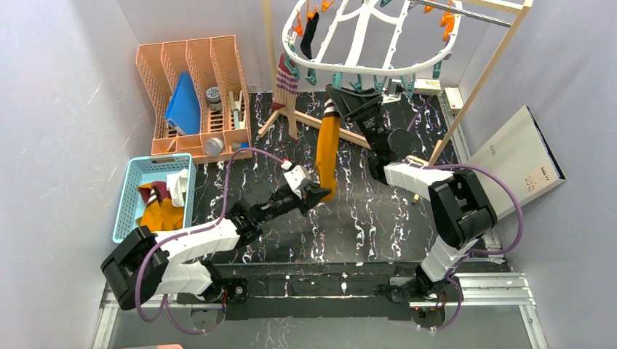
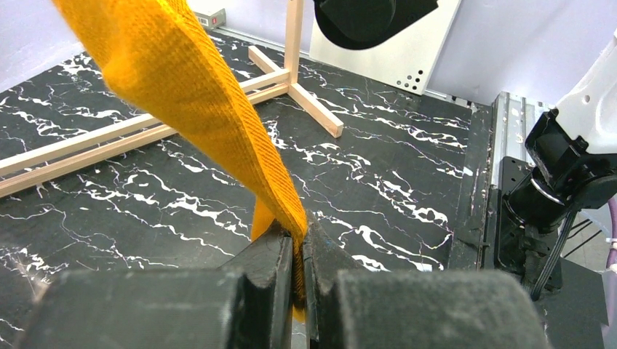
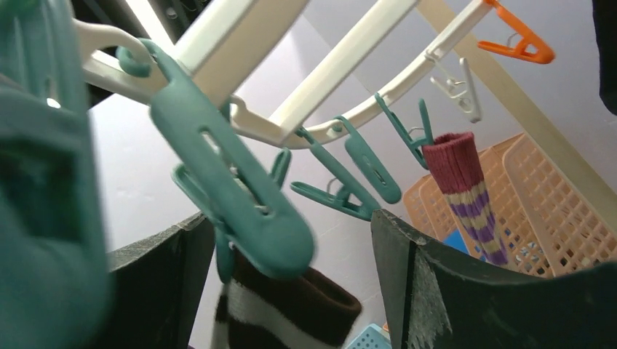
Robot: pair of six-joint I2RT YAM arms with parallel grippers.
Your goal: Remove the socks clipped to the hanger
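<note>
Place: we read this as a robot lab test cell | Walls: we see plain white panels point(image 1: 65, 87) boxing in a black marbled surface point(image 1: 349, 218) | Rig: left arm point(image 1: 196, 243) and right arm point(image 1: 455, 203) sit at an aluminium rail point(image 1: 495, 287), purple cable point(image 1: 227, 178) looping | Props: we note a staged hanger point(image 1: 378, 70), wooden frame point(image 1: 481, 86), peach organiser point(image 1: 193, 65), teal basket point(image 1: 161, 158).

The mustard sock point(image 2: 211, 123) ran past the left wrist view's top edge, and we could see its end inside the left gripper point(image 2: 298, 243). The teal clip point(image 3: 240, 211) on its cuff was blurred; the hanger's point(image 1: 360, 40) far rim was cropped in the top view.
</note>
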